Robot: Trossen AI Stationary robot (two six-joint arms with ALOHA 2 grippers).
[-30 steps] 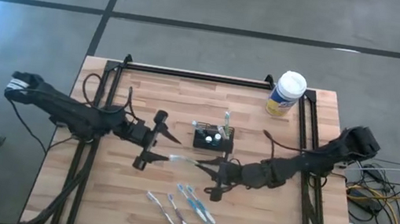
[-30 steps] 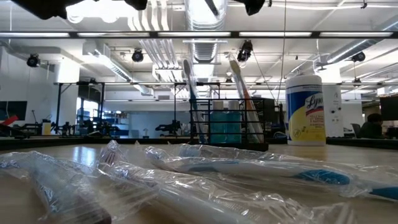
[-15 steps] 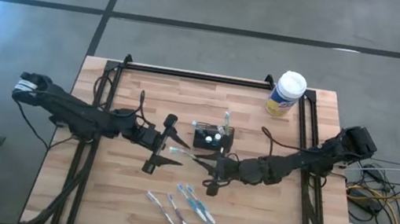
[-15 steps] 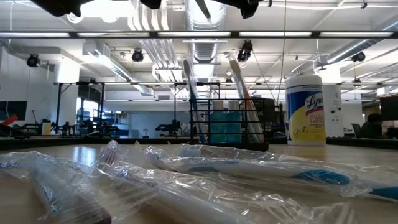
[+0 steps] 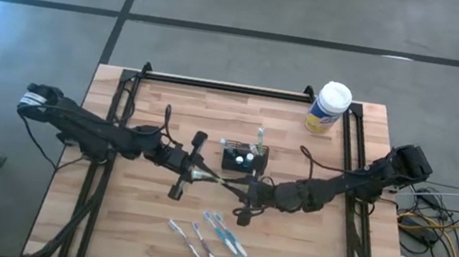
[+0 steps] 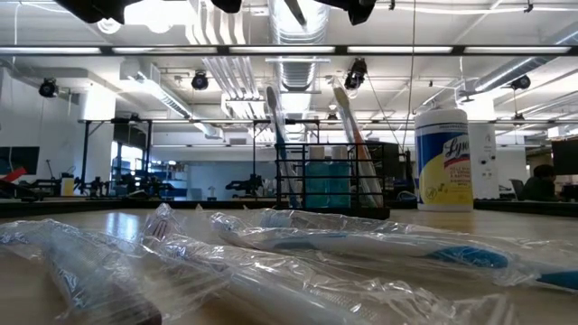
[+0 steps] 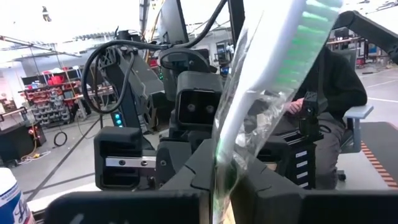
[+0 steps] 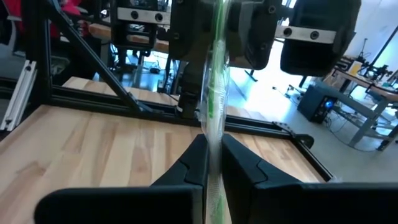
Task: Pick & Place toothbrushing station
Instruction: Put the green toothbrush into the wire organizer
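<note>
Tabletop caddy (image 5: 245, 159) with upright toothbrushes (image 6: 274, 135)

From above, the toothbrushing station (image 5: 245, 159) is small but still shows some of what sits in its slots. The wrapped toothbrushes (image 5: 209, 238) lying near it look like tiny slivers. In the low view, both arms are cut off at the top edge, so only dark bits show.
</note>
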